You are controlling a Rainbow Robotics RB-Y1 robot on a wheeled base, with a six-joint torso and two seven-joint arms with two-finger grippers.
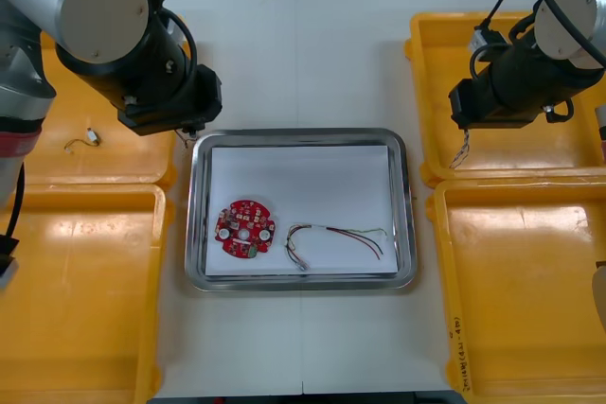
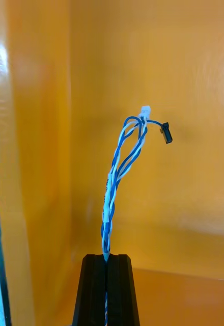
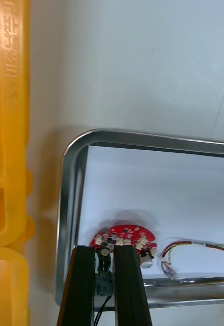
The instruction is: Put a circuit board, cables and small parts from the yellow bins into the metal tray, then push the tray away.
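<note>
table (image 1: 303, 54) | metal tray (image 1: 303, 134) at centre | two yellow bins (image 1: 85, 290) each side

Left arm (image 1: 90, 2), right arm (image 1: 579, 7): silver tubes, round caps, black wrists (image 1: 170, 92), looping black robot cables (image 1: 189, 44); pincer fingers (image 3: 81, 285) flat, black.

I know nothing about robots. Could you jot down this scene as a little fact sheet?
left gripper: shut on a black cable, over the metal tray at its far left corner
right gripper: shut on a twisted blue and white cable, over the far right yellow bin
in the tray: red circuit board, red and yellow cable, on its white inside
tray pushed away: not yet
</note>
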